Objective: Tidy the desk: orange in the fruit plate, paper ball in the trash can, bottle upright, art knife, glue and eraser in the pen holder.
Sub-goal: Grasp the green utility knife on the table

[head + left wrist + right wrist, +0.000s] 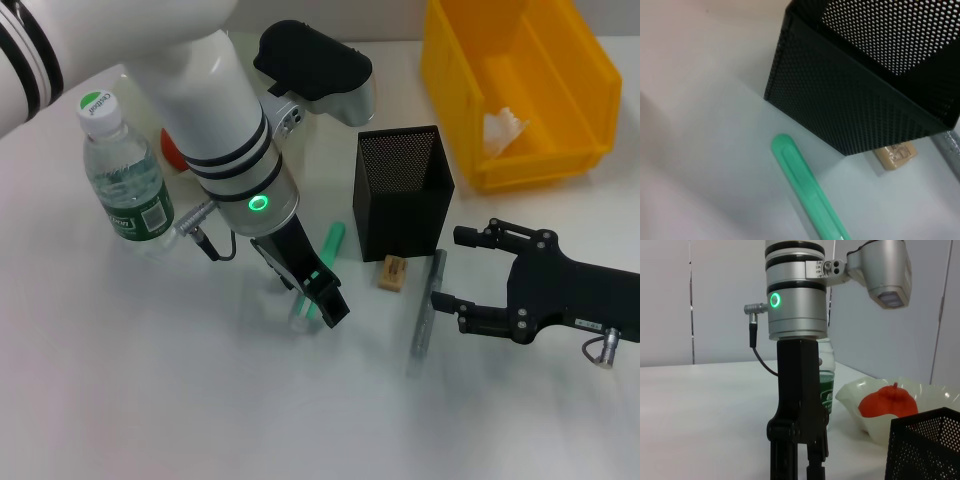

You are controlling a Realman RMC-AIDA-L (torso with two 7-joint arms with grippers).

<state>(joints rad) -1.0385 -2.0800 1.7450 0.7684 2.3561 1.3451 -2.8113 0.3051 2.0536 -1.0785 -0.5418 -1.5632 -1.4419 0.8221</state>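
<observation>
Left pincer (318, 300) over art knife (332, 243) (beside pen holder (402, 190)).

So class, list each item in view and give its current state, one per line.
orange: in fruit plate
paper ball: in trash can
bottle: upright
art knife, glue, eraser: lying on desk
right end effector: open

Black perforated metal pen holder (404, 190) — glossy yellow plastic trash can (470, 120).

Bright, even light is washing my bench (150, 400); soft shadows are pooling under my arm, and the art knife (807, 190) is blurring close up.
</observation>
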